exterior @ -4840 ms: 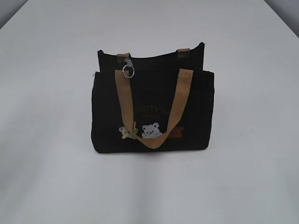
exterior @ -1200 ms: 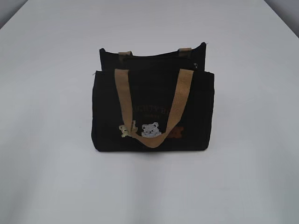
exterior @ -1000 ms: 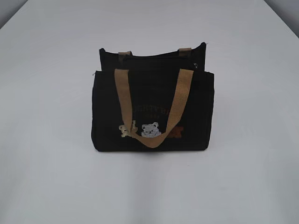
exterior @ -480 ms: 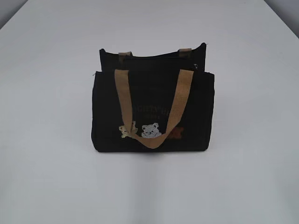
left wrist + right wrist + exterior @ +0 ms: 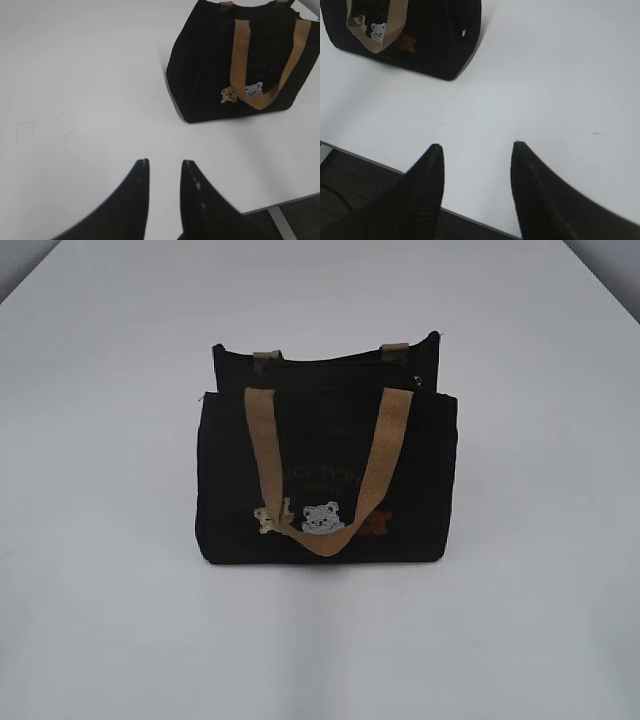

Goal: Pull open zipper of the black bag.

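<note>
Black bag (image 5: 326,475): stands upright on the white table (image 5: 120,620), tan handle (image 5: 385,455) draped over its front. Zipper (image 5: 340,362): thin line along the bag's top edge; the top appears parted, with what may be the pull near the right end, though this is too dark to confirm. Left gripper (image 5: 162,167): well short of the bag's left corner, jaws slightly apart, empty. Right gripper (image 5: 476,151): near the table edge, off the bag's right corner, jaws wider, empty. Step in hand: apparently completed, arms withdrawn. Next: check the opening; otherwise re-grasp the pull.
</note>
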You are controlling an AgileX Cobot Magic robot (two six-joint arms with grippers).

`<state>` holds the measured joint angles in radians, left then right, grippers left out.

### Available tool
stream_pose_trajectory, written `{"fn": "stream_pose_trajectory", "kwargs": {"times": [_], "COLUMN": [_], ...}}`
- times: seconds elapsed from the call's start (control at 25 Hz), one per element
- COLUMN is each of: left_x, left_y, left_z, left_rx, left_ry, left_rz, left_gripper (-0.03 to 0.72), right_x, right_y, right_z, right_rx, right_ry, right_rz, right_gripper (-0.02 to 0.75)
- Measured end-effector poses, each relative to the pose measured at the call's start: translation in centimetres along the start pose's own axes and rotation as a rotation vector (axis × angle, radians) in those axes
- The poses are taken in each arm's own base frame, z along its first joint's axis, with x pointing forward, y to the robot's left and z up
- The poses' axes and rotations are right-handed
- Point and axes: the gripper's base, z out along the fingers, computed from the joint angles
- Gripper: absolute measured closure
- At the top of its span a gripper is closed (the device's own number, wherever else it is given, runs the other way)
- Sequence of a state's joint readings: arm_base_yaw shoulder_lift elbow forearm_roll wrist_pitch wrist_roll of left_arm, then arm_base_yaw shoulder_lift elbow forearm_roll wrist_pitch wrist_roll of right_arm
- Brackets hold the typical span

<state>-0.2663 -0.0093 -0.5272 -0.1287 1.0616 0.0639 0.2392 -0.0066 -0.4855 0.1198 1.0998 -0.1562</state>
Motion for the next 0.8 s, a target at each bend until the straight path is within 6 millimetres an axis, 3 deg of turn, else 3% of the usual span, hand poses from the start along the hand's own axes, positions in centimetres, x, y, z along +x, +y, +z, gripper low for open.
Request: {"fn": "stream_pose_trajectory", "kwargs": {"times": [0.36, 0.8], "left_x": [-0.1, -0.11], "left_y": [-0.16, -0.17], "left_z": [0.22, 0.23], "left_rx": [-0.175, -0.185], "left_ry": [-0.01, -0.011], "left_rz": [-0.082, -0.086], "left_gripper": [0.532, 0.532], "right_x": [-0.1, -0.11], "right_y": [0.06, 0.06], "right_z": [0.18, 0.19], "right_rx": [0.171, 0.179], "right_ry": [0.007, 0.008], "right_rz": [0.096, 0.1], "right_gripper": [0.391, 0.391]}}
